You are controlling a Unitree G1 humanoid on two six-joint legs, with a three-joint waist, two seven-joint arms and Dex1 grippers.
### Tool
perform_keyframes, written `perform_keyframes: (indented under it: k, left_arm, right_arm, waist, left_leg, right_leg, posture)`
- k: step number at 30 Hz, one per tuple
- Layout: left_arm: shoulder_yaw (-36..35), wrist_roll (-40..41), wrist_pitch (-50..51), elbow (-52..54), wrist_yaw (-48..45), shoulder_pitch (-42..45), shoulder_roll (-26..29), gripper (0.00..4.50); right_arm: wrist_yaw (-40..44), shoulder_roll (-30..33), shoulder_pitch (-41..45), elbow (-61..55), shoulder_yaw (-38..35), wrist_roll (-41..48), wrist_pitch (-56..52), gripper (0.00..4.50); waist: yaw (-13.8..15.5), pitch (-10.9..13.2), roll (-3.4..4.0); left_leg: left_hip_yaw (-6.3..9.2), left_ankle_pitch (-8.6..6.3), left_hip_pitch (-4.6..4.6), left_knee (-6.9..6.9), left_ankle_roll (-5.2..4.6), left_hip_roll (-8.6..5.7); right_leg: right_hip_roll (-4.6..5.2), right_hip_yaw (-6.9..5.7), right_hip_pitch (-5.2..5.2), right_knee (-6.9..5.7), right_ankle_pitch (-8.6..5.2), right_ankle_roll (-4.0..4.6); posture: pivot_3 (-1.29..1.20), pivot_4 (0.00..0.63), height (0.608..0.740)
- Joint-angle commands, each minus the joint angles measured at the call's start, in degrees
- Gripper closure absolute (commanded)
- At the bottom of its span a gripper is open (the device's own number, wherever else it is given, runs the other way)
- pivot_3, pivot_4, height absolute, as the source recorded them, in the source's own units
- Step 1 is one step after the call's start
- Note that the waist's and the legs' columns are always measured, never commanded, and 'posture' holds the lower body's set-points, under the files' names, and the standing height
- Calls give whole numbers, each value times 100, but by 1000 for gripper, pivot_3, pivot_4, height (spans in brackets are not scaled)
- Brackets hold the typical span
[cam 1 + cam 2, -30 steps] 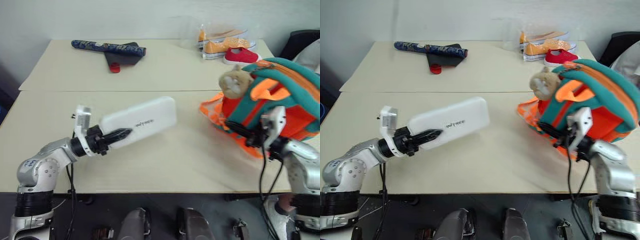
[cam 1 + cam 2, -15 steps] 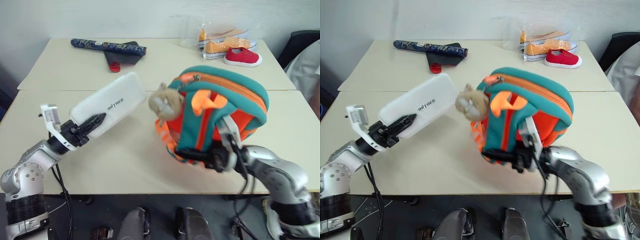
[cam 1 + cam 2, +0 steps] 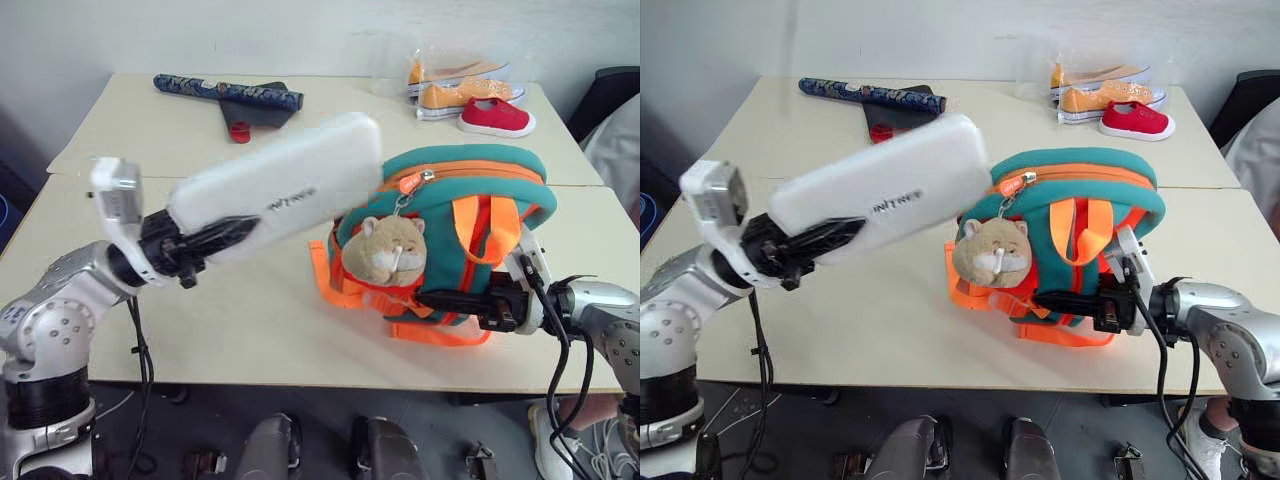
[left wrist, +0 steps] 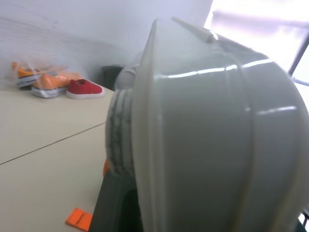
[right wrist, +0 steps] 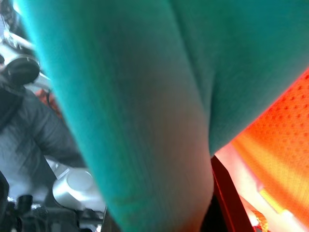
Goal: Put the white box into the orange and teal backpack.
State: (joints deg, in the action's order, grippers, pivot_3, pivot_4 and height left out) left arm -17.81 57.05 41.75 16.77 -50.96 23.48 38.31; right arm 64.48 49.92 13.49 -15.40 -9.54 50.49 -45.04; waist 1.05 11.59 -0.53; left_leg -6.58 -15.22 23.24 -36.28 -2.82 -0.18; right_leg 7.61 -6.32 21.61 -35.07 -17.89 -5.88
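Where wrist-hidden: plush charm (image 3: 385, 250) outside.

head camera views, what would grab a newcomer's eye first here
The white box stands out first: the left gripper holds it in the air by one end, slanting up toward the top of the orange and teal backpack. The backpack stands near the table's front edge, a tan plush charm hanging on its front, while the right gripper is shut on its lower part.
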Motion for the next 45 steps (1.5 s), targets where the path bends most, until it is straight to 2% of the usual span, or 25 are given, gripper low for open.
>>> perform_keyframes:
  k: [1,3,6,8,13,15,18,23,26,27,28,31,34,35,38,40,42,45]
  left_arm:
    - [589,-505,-405,-43,-740,215,175,3284]
    - [904,-840,-580,-151,-1024,284,284,3284]
    - [1549,-1796,-1200,-457,-1287,528,414,3284]
    - [1774,-2039,-1185,-677,-1105,876,296,3284]
    - [2903,-3228,-1135,-1337,-812,2158,-40,3284]
    - [3302,-3425,-997,-1543,-784,2831,-482,3284]
    - [3449,-3388,-705,-2006,-617,3599,-1362,3284]
    - [3843,-4063,-1309,-3208,-552,3985,-2245,3284]
    - [3601,-4085,-1292,-3369,-413,3928,-2441,3284]
    - [3414,-3928,-1162,-3300,-421,3871,-2469,2573]
    - [3284,-3821,-1066,-3247,-438,3831,-2486,2351]
    - [2746,-3447,-1092,-2983,-584,3627,-2382,1445]
    - [2164,-3036,-844,-2870,-841,3422,-1956,523]
    - [2115,-2945,-866,-2842,-1255,3312,-1648,328]
    - [1963,-2758,-1377,-2775,-2633,2957,-756,328]
    - [1877,-2752,-1684,-2759,-3042,2799,-418,328]
    - [1787,-2725,-1847,-2641,-3145,2674,-314,328]
    - [1495,-2422,-1887,-1913,-2919,2327,-421,328]
  right_arm:
    - [147,37,91,-5,-60,-43,108,4423]
    - [179,9,92,27,-59,-90,143,4423]
    - [206,-48,66,42,-72,-144,184,4423]
    - [215,-71,56,36,-75,-170,195,4423]
    - [252,-77,26,24,-76,-192,208,4423]
    - [269,-81,22,11,-78,-157,176,4423]
    - [285,-87,22,-5,-76,-150,170,4423]
    - [97,-232,80,-120,-62,-100,151,4423]
    - [-87,-342,144,-245,-58,-36,74,4423]
    - [-165,-379,166,-293,-63,-22,49,4423]
    - [-223,-407,182,-327,-69,-10,26,4423]
    - [-447,-514,205,-398,-121,10,26,4423]
    - [-1022,-888,344,-445,-246,-165,296,4423]
    - [-1124,-937,413,-448,-259,-134,268,4423]
    - [-1256,-958,584,-395,-248,-64,135,4423]
    - [-1196,-911,640,-361,-133,-149,146,4423]
    - [-1187,-916,698,-333,-66,-183,145,4423]
    - [-1204,-950,834,-254,12,-201,111,4423]
  waist:
    - [28,0,0]
    - [29,0,0]
    - [31,0,0]
    - [51,0,0]
    - [75,0,-2]
    - [69,0,-2]
    - [127,0,-3]
    - [43,2,-5]
    - [30,4,-7]
    - [32,5,-7]
    - [30,5,-6]
    - [16,5,-6]
    - [-35,6,-4]
    - [-34,6,-4]
    - [-117,7,-1]
    - [-121,7,-1]
    - [-80,7,-1]
    - [-31,7,-1]
  left_leg:
    - [-3,7,0,0,-14,0]
    - [-5,8,0,0,-18,0]
    - [-7,6,0,-1,-18,0]
    - [-7,1,1,-2,-8,1]
    - [-4,0,4,-17,-6,0]
    - [-6,-1,4,-19,-14,-1]
    - [-4,10,15,-34,-48,-2]
    - [-5,-3,36,-85,-63,4]
    - [-5,-2,35,-90,-62,7]
    - [-4,-1,36,-90,-61,9]
    - [-1,0,36,-90,-60,10]
    - [1,-1,35,-90,-58,14]
    - [4,0,36,-86,-46,18]
    - [4,2,36,-86,-44,18]
    - [-1,2,35,-86,-44,16]
    - [-2,2,34,-84,-43,16]
    - [0,1,36,-85,-43,14]
    - [13,-7,38,-91,-55,0]
  right_leg:
    - [-3,0,1,0,0,0]
    - [-4,1,1,2,0,0]
    - [-4,2,1,6,0,0]
    - [-2,2,0,5,0,0]
    - [2,1,-5,3,8,-14]
    - [2,2,-7,4,9,-16]
    - [-1,-1,-5,2,10,-17]
    - [-6,-5,-2,-25,10,-18]
    - [-6,-5,-1,-22,10,-18]
    - [-5,-5,2,-15,10,-18]
    - [-4,-5,2,-15,10,-18]
    - [-4,-4,2,-16,10,-18]
    - [-9,-7,6,-28,10,-18]
    - [-10,-9,7,-40,9,-18]
    - [-10,-9,9,-48,9,-17]
    - [-11,-10,11,-47,7,-13]
    - [-8,-10,10,-46,6,-12]
    - [12,-11,6,-44,7,-12]
  posture:
    - [0,150,740]
    - [0,150,740]
    - [0,150,740]
    - [0,150,740]
    - [0,150,740]
    - [0,150,740]
    - [0,150,740]
    - [0,150,740]
    - [0,150,740]
    - [0,150,740]
    - [0,150,740]
    - [0,150,740]
    - [0,150,740]
    - [0,150,740]
    - [0,150,740]
    - [0,150,740]
    - [0,150,740]
    - [0,150,740]
